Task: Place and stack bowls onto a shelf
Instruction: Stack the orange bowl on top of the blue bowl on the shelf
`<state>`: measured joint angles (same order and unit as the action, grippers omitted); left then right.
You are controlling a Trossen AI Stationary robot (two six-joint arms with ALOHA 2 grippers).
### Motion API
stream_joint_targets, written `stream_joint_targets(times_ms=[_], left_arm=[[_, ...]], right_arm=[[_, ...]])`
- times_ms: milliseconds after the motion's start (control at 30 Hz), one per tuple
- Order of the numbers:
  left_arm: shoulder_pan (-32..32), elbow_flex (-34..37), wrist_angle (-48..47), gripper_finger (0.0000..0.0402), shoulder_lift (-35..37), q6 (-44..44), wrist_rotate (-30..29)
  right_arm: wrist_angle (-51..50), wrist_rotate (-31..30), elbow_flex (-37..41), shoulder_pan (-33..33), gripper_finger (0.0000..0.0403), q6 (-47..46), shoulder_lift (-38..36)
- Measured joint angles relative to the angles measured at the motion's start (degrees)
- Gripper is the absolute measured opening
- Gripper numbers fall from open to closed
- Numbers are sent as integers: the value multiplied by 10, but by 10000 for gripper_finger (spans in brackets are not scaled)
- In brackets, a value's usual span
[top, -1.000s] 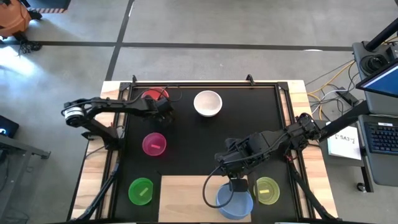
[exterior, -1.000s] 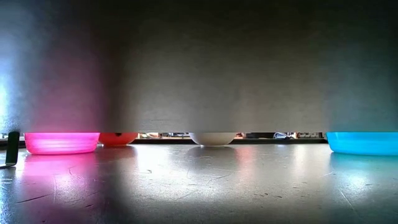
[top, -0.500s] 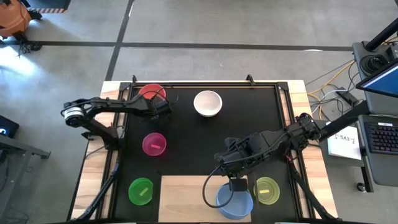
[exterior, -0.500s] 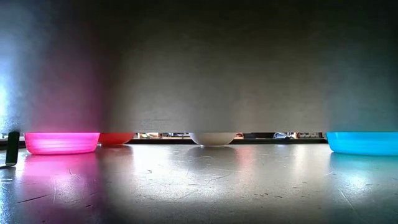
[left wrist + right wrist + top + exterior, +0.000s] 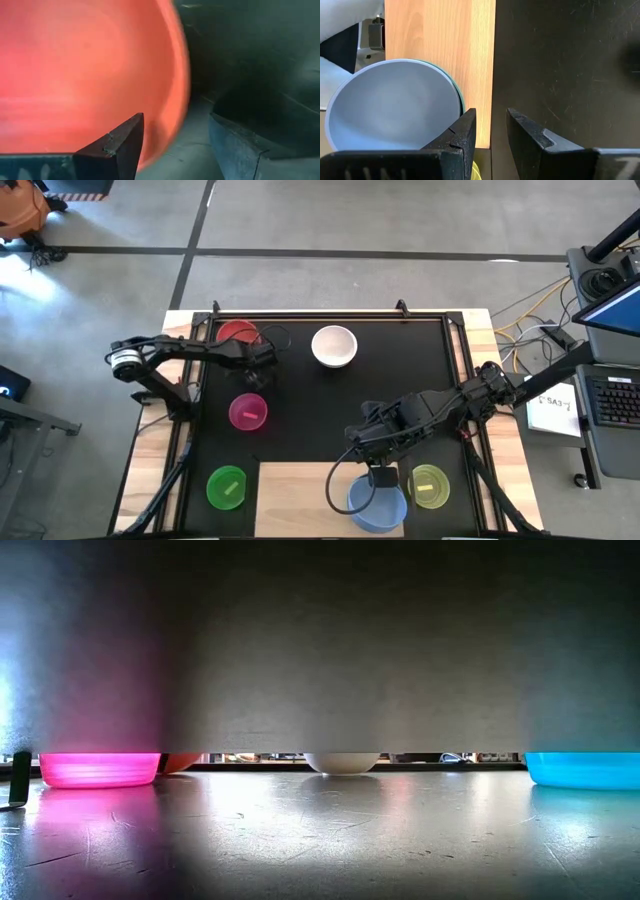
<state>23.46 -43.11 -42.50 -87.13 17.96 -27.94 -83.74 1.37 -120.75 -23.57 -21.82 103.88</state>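
Observation:
The red bowl sits on the black mat at the far left and fills the left wrist view. My left gripper is open at its near right rim, one finger over the bowl's inside, the other outside. My right gripper hangs open and empty above the light-wood shelf. On the shelf a grey-blue bowl rests nested in a teal one. The white bowl, magenta bowl, green bowl and yellow-green bowl stand apart. My left gripper comes at the red bowl slanting down from the table's left. The bowl's rim runs between the two fingers, one inside and one outside. I cannot tell whether either finger touches the bowl.
A cyan bowl shows at the right of the low view, the magenta one at its left. The mat's middle is bare. Metal frame rails run along the mat's edges. A laptop stands off the table at the right.
My left gripper has tipped more steeply downward at the red bowl's rim, with its fingers still apart. The red bowl has shifted a little toward the table's left edge. In the low view its rounded underside has moved left and shows less behind the magenta bowl.

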Motion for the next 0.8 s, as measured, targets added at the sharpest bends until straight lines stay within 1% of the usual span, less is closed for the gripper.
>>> stream_joint_targets(times_ms=[100, 500, 800], left_arm=[[1, -8, -7, 201, 1, -10, -22], [-1, -102, -31, 201, 2, -40, -17], [-10, -108, -45, 201, 5, -40, -10]], right_arm=[[0, 0, 0, 0, 96, -1, 0], [0, 0, 0, 0, 96, -7, 0], [-1, 1, 0, 0, 96, 0, 0]])
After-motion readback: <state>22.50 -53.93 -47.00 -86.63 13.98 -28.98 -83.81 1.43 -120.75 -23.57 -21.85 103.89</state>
